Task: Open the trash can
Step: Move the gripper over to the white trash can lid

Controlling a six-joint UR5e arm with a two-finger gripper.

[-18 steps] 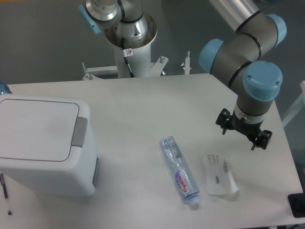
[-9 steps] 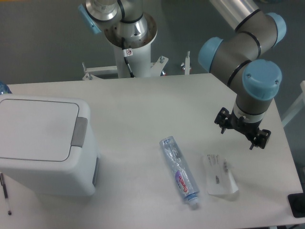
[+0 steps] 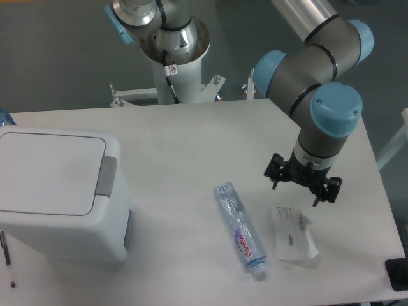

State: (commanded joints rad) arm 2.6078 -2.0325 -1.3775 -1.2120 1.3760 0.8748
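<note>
Hand (image 3: 303,182) open, shifted left — trash can (image 3: 60,191) still shut

Trash can (image 3: 60,191) lid shut (hand (image 3: 303,183) well apart, open).

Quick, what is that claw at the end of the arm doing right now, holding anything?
Gripper: jaws spread open, holding nothing, hanging in the air above the table.
</note>
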